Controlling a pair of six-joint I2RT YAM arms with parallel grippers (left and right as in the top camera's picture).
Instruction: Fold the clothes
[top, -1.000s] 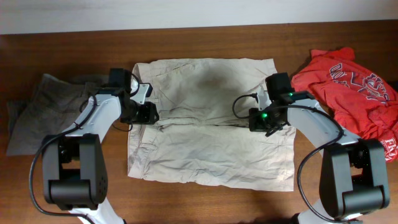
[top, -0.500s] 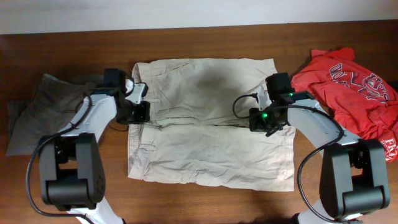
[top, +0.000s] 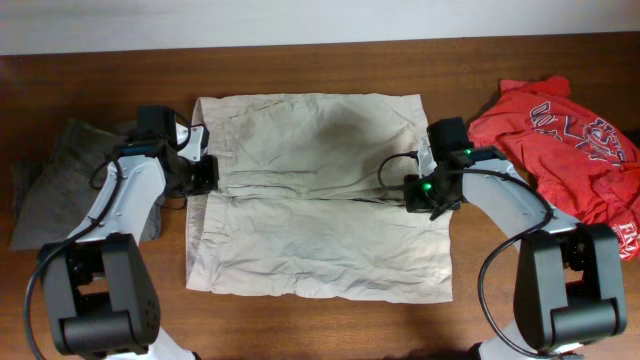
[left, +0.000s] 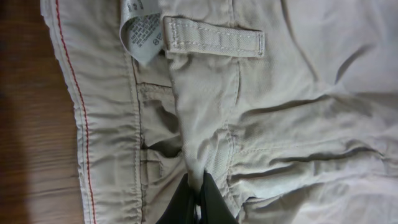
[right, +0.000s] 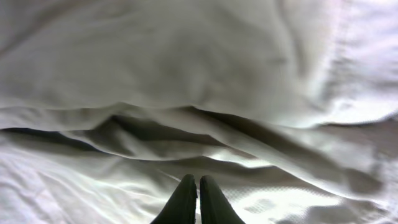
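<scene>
Plainly, left fingers (left: 214, 204) pinch the shorts (top: 320, 240) near a care label (left: 142, 31) — print unreadable; right fingers (right: 184, 200) pressed together.

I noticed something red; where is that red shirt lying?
Overhead view: the red shirt lies crumpled on the table's right side, just beyond the right arm, apart from the shorts spread in the middle.

The shorts (top: 320, 230) lie spread at the centre of the counter (top: 320, 65), other shorts (top: 55, 190) at their nine o'clock, a T-shirt (top: 560, 140) at three o'clock. The left tool (top: 205, 176) and right tool (top: 424, 196) sit on them (one at each side edge).
</scene>
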